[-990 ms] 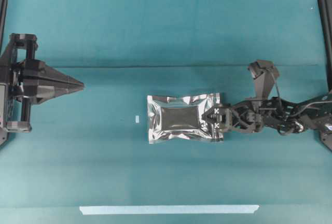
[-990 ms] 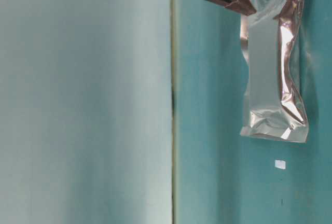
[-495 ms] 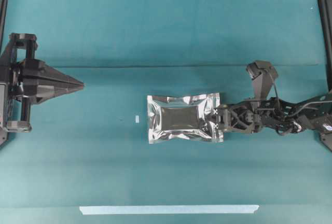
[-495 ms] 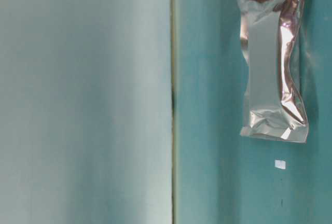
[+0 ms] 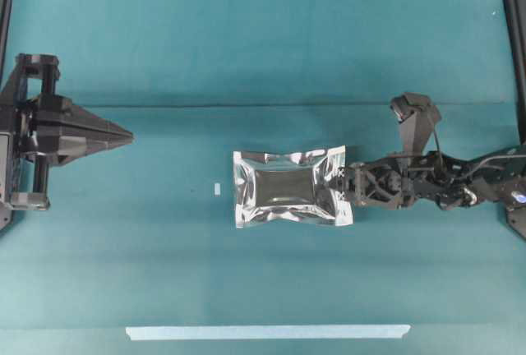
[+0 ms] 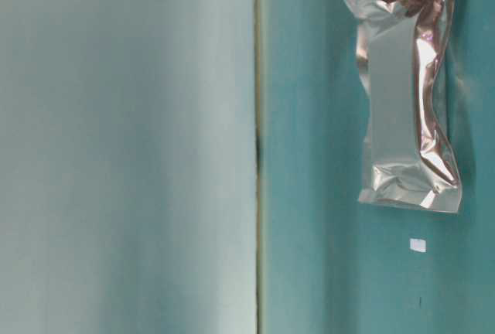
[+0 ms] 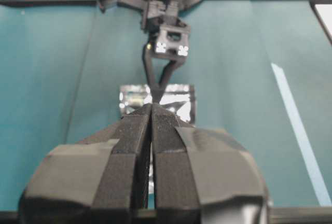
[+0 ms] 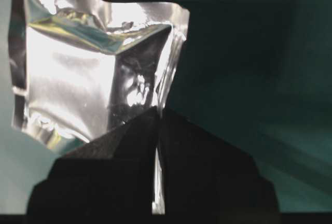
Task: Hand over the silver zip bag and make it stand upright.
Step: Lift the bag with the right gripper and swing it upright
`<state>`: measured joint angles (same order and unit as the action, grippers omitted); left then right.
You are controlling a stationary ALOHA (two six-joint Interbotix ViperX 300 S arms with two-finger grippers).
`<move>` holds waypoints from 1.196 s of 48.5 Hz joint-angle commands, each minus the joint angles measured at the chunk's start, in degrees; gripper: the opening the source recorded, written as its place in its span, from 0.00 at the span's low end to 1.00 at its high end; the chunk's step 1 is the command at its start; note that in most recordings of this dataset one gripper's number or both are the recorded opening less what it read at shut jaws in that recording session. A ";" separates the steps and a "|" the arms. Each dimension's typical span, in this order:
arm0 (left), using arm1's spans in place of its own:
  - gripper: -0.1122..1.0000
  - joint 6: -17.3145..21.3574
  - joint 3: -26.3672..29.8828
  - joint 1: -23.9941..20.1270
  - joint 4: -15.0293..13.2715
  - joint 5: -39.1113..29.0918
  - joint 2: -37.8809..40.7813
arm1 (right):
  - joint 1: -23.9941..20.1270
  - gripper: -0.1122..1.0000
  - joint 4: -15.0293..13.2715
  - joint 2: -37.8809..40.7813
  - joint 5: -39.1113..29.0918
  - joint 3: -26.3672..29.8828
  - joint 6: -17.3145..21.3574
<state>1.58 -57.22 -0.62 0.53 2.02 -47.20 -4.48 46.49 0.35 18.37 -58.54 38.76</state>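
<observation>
One silver zip bag (image 5: 292, 199) lies on the teal tabletop (image 5: 263, 51), its right edge pinched by the right gripper (image 5: 342, 185).

Overhead looks down; wrist views close; all share bag (image 5: 289, 198).

Seen from overhead, the bag (image 5: 292, 199) lies near the middle of the surface (image 5: 263, 51), with the right hand (image 5: 340, 186) at the bag's right edge and its arm stretching away to the right. The left hand (image 5: 123, 136) sits well apart at the far left, a little farther back than the bag, pointing toward the middle. A small tag (image 5: 217, 188) lies just left of the bag, between it and the left hand, and a long tape strip (image 5: 268, 332) runs along the front of the surface, well in front of the bag.
</observation>
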 commanded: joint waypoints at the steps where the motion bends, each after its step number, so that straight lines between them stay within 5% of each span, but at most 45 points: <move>1: 0.09 -1.05 0.88 0.09 0.09 0.26 0.09 | 0.88 0.12 -0.62 -2.20 -2.81 1.23 -3.34; 13: 0.09 -6.06 0.35 0.09 0.09 -0.35 0.00 | 6.59 0.12 -1.49 -8.96 -17.93 8.09 -19.07; 22: 0.09 -6.15 0.35 0.09 0.09 -1.76 -0.18 | 12.04 0.12 -1.93 -12.74 -31.82 15.29 -31.29; 29: 0.09 -6.59 -0.26 0.18 0.09 -3.08 -0.09 | 13.89 0.12 -6.06 -13.10 -44.12 20.83 -37.53; 40: 0.09 -6.06 -1.32 -0.09 0.09 -3.60 0.00 | 13.71 0.12 -19.25 -10.99 -59.33 29.44 -38.23; 58: 0.09 -8.35 -3.60 -1.41 0.00 -2.46 0.26 | 10.11 0.12 -32.87 -4.13 -74.09 42.98 -38.14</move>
<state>-6.15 -61.08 -1.58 0.53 -1.23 -47.29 6.94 16.35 -4.57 -53.09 -19.51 1.05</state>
